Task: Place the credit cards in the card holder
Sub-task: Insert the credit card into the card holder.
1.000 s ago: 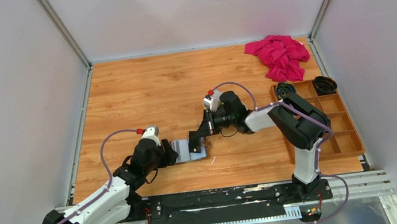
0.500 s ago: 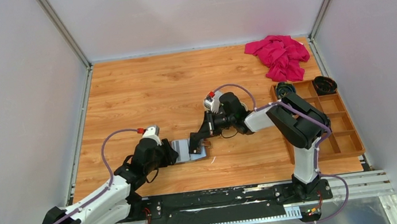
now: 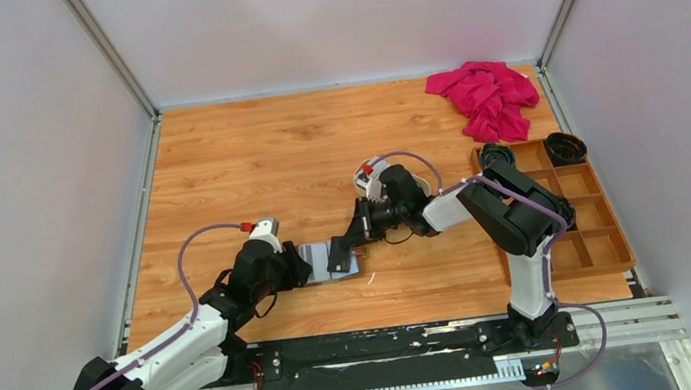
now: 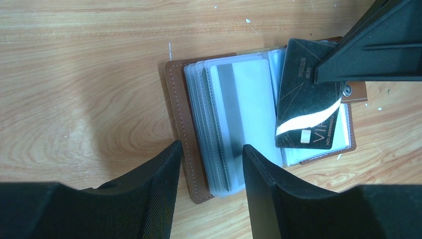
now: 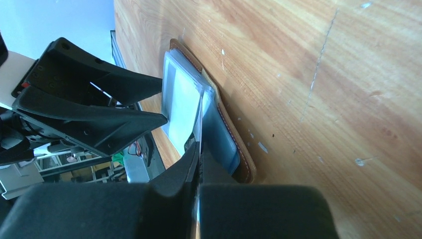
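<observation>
The card holder [image 4: 179, 114] lies open on the wood, brown cover down and clear sleeves [image 4: 219, 149] fanned up. A grey card [image 4: 239, 104] sits in the top sleeve. My right gripper [image 5: 199, 149] is shut on a black credit card [image 4: 303, 104] with a streak of glare on it. The card is tilted over the holder's right half, its lower edge down against the sleeves. My left gripper [image 4: 209, 149] is open, its fingers straddling the near edge of the sleeve stack and the left cover. From above, the card holder [image 3: 323, 259] shows between the left gripper [image 3: 302, 264] and the right gripper [image 3: 341, 252].
A wooden compartment box [image 3: 576, 215] stands at the right edge with two black round items [image 3: 495, 155] in its far cells. A pink cloth [image 3: 485, 96] is heaped at the back right. Grey enclosure walls ring the table.
The right wrist has shifted slightly left and down over the holder with the card. The left gripper's fingers have drawn in a little; the left arm has stayed put.
</observation>
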`<state>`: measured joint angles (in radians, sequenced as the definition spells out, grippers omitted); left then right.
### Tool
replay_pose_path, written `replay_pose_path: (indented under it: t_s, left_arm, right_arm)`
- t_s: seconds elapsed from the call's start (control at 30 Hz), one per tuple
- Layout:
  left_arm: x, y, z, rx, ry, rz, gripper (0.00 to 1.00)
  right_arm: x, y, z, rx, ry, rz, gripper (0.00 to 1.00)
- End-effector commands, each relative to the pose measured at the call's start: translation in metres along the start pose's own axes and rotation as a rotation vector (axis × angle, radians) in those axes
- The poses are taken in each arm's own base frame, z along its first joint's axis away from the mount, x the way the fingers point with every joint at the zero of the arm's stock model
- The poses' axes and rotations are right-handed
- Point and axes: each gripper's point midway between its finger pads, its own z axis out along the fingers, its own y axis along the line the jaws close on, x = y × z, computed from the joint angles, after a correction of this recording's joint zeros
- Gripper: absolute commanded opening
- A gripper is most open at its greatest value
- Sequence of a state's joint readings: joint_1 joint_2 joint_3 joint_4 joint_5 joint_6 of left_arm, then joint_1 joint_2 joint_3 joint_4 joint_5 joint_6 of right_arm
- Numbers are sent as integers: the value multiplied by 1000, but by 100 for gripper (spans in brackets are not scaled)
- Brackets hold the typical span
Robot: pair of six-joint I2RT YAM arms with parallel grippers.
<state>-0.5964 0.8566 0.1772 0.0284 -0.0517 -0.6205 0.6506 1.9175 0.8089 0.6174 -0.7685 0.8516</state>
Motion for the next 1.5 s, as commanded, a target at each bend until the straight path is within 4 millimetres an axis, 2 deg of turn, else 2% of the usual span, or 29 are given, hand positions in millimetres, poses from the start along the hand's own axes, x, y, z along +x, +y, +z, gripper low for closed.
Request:
replay_pose_path:
  t_s: [0.0,0.33,0.47,0.63,0.93,1.47]
  left_arm:
    - [6,3,1,-3,24,0,50]
    - [7,2,1,0,28,5,50]
    - [6,1,1,3,28,4,50]
    - [8,0,1,11,38,5,49]
    - [6,-3,1,24,35,12,50]
    - [9,-9,2,58,59,29,50]
  right_arm:
    - [16,-7,9,38,46,12,0]
    - [6,7,7,14,18,-76,0]
    - [11,12,12,-26,33,-43,0]
    - [19,9,20,-24,57,-19,0]
    - [25,-2,23,19,78,31,0]
    - [35,-12,33,72,149,147,0]
